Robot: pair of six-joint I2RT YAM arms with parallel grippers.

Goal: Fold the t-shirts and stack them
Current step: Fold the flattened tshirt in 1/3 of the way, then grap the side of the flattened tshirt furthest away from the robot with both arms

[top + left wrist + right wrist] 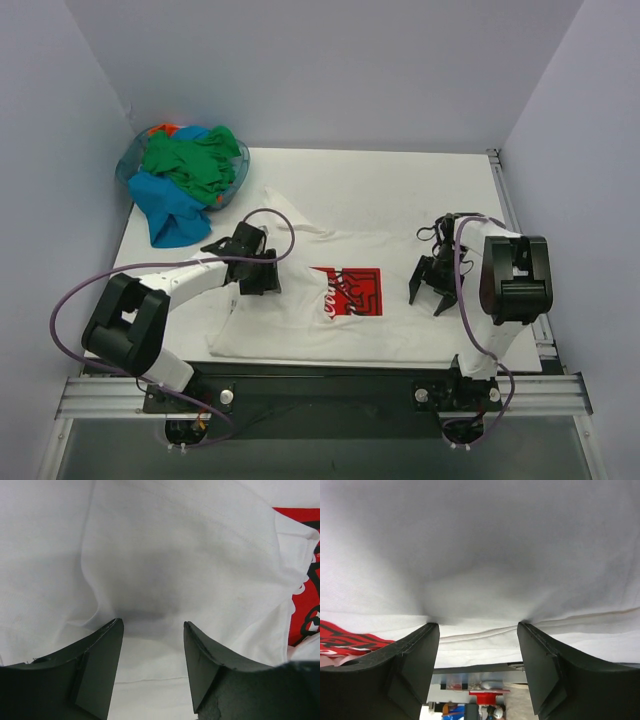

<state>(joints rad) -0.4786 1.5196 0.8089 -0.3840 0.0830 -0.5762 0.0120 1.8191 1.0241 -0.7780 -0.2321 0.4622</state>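
Currently the white t-shirt point(290, 325) lies spread on the table point(400, 180), its red logo point(350, 292) face up. Just left of the logo sits the left gripper point(262, 272), jaws apart, tips pressed on white cloth; just right of the logo sits the right gripper point(428, 298), jaws likewise apart, tips against the cloth. Far behind and left of the logo, well apart: heap of t-shirts point(185, 170), green, blue, some orange.

High overview, wrist cameras seemingly grazing t-shirt point(160, 555)
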